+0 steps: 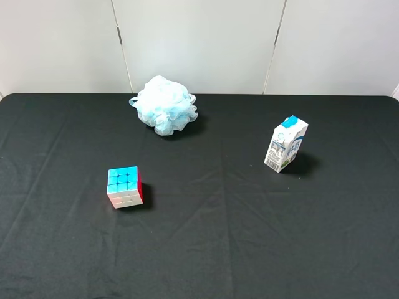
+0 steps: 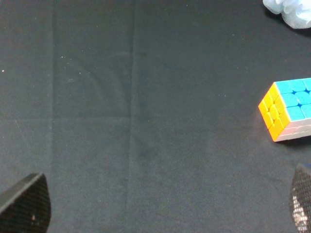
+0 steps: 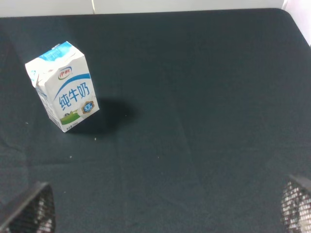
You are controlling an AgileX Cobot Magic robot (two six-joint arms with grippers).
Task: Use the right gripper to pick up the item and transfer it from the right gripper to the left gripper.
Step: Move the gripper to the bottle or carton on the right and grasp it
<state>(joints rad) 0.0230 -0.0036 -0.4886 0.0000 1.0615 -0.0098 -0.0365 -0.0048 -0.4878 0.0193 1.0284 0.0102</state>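
You have the carton [image 1: 286,144] standing upright at 2 o'clock on the cloth [image 1: 249,249], well apart from the cube [image 1: 124,187] at 9 and the puff [image 1: 164,104] at 11. Your left gripper [image 2: 163,204] and right gripper [image 3: 163,208] both have fingers spread wide apart.

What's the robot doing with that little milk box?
Nothing yet. The milk carton stands untouched on the black table. The right gripper hangs open above the table with the carton ahead of it; the left gripper, also open, hangs near the puzzle cube. A blue bath puff sits farther back.
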